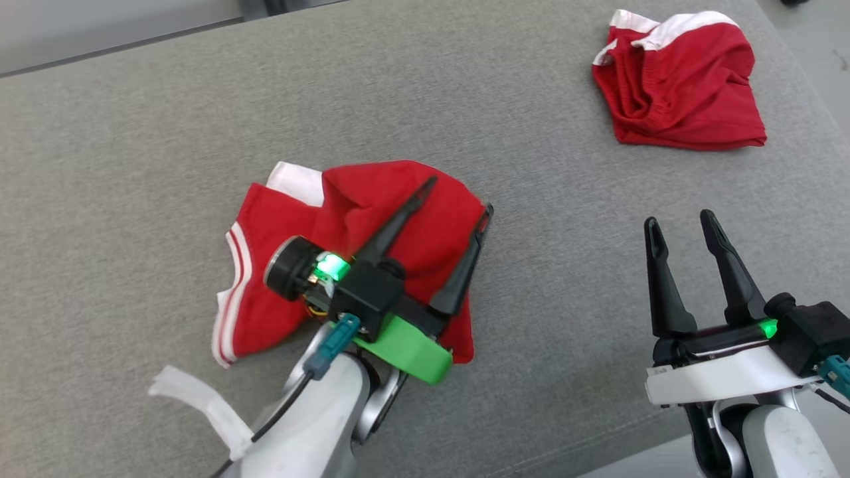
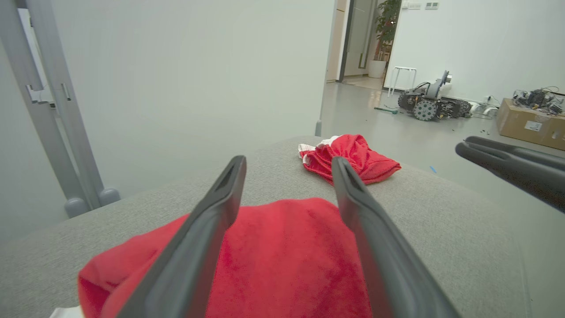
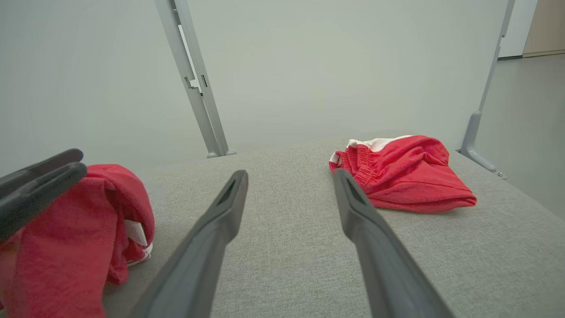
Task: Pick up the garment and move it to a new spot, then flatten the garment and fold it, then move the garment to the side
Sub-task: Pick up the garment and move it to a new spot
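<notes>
In the head view, the garment [image 1: 279, 312] is lying crumpled on the grey upholstered surface [image 1: 133, 133], at the near left. Its long axis is running from the white-striped hem at the near left toward the far right. The left fingers [image 1: 397, 226] are standing spread apart directly over its right half, gripping nothing, with their tips pointing along that same axis. The right fingers [image 1: 661, 279] are also parted and empty, hovering over bare upholstery well to the right of the cloth. A second red garment [image 1: 677, 86] is sitting at the far right corner.

In the left wrist view, the left fingers [image 2: 207, 221] are straddling the red garment [image 2: 282, 256], which is lying between and beneath them. The second red garment [image 2: 353, 159] is showing beyond the tips, and the right fingers [image 2: 507, 159] are reaching in from the right edge.

In the right wrist view, the right fingers [image 3: 212, 229] are pointing across bare upholstery. The garment [image 3: 66, 238] is lying off to their left, under a tip of the left fingers [image 3: 39, 176], while the second red garment [image 3: 406, 172] is lying ahead to the right.

Judging from this, the left arm is far nearer, and flattening will probably be calling for the right arm to come leftward.
</notes>
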Motion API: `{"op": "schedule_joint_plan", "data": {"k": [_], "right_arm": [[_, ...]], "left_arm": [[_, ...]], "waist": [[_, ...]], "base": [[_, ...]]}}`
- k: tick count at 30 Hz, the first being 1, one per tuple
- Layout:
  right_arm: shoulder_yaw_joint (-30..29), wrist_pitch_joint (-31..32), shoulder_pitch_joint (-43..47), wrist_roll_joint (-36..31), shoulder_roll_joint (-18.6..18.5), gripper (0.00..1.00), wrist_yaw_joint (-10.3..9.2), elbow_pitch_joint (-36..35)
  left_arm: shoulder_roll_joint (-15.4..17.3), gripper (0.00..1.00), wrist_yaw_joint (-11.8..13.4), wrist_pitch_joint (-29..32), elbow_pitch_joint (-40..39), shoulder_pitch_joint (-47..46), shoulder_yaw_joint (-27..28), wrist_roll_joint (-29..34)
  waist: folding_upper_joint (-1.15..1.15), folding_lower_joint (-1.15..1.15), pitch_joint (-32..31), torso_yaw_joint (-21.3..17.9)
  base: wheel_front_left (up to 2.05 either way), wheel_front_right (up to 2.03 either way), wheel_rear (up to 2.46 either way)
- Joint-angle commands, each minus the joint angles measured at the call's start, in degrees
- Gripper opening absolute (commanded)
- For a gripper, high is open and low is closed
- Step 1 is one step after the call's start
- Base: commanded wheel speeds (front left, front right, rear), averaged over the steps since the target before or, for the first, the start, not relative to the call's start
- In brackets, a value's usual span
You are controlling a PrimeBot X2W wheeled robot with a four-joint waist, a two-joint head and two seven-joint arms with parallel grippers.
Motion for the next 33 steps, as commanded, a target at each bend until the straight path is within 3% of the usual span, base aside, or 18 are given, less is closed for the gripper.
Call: {"op": "schedule_joint_plan", "data": {"k": [1,16,23,33], "right_arm": [[-0.2,0.3,-0.2,-0.4,-0.4,1.00,0.01,-0.4],[-1.4,4.3,3.2,-1.6,-1.6,1.00,0.01,-3.2],[-1.4,5.6,4.8,-1.5,-1.4,1.00,0.01,-3.3],[-1.3,6.8,8.5,-1.7,-1.1,1.00,0.01,-1.7]], "left_arm": [[0.5,1.00,1.2,-0.6,-1.6,0.6,1.1,-0.4],[8.0,1.00,11.3,-2.0,-7.2,11.7,16.1,-5.0],[11.4,1.00,12.5,-2.4,-5.8,17.6,20.4,-6.7],[12.2,1.00,12.5,-2.2,-4.9,22.9,19.5,-6.8]], "waist": [[0.00,0.00,-2.7,4.1],[0.00,0.00,-7.7,14.0],[0.00,0.00,-10.0,14.8],[0.00,0.00,-13.8,13.3]], "base": [[0.00,0.00,0.00],[0.00,0.00,0.00],[0.00,0.00,0.00],[0.00,0.00,0.00]]}}
